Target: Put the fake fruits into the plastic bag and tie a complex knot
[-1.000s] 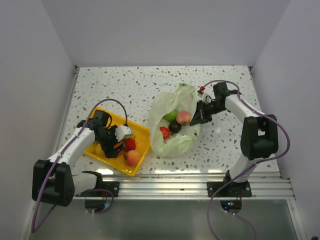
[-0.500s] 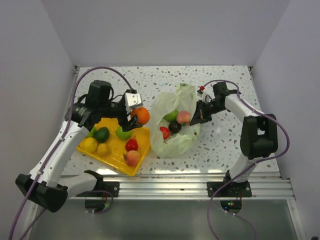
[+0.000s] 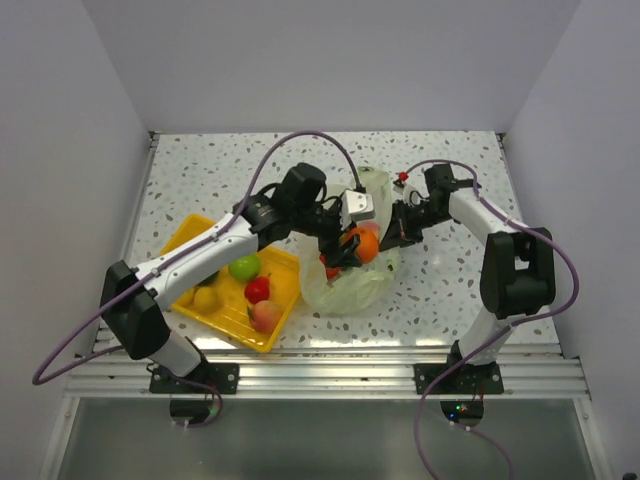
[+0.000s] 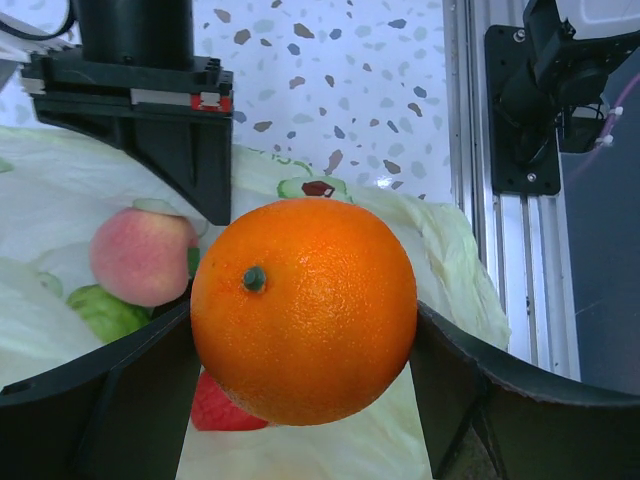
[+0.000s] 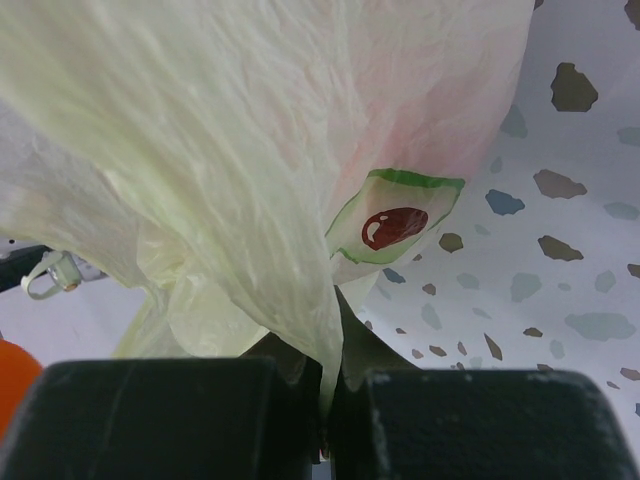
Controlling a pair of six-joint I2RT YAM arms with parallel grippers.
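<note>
My left fingers (image 4: pixel 90 400) clamp the orange (image 4: pixel 305 310) above the plastic bag (image 3: pixel 345 290), over its open mouth. My right fingers (image 5: pixel 150 420) pinch the rim. I should lower the orange inside before releasing, rim held taut.

The left arm (image 3: pixel 195 255) and the right arm (image 3: pixel 475 212) have white tubes and fat black joints. A long purple cable (image 3: pixel 300 136) loops along each one. The left gripper (image 4: pixel 300 420) and the right gripper (image 5: pixel 325 420) are black. A tiny red dot (image 3: pixel 404 178) sits by the right wrist.
</note>
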